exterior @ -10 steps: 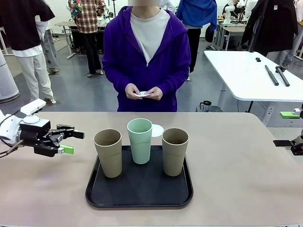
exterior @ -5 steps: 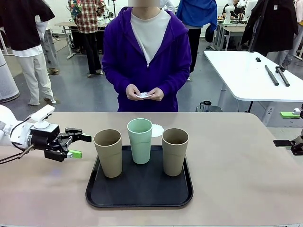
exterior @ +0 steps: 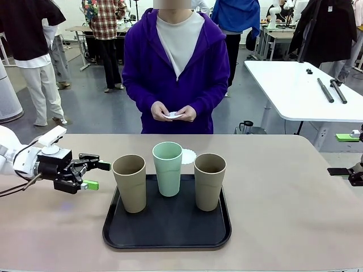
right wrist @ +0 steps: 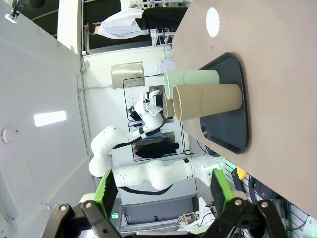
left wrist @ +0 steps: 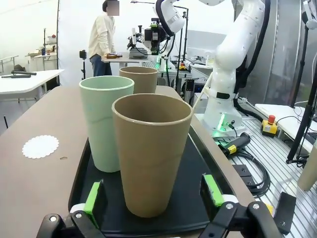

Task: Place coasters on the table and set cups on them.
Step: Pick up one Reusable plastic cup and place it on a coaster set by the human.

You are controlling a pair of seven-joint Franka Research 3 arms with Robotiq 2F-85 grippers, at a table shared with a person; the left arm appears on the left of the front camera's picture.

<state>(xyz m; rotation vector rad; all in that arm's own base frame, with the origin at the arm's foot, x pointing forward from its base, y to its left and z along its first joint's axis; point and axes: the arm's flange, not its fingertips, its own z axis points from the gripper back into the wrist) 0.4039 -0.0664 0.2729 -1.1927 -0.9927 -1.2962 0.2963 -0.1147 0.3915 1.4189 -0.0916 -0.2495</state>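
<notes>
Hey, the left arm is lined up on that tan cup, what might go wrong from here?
The open left gripper could clip the tall left tan cup with a finger and tip it. The mint cup stands close by on the tray and may get bumped.

The mint green cup (exterior: 168, 168) hides part of the coaster (exterior: 190, 156) behind it; the picture's edge crops the right gripper (exterior: 336, 154).
</notes>
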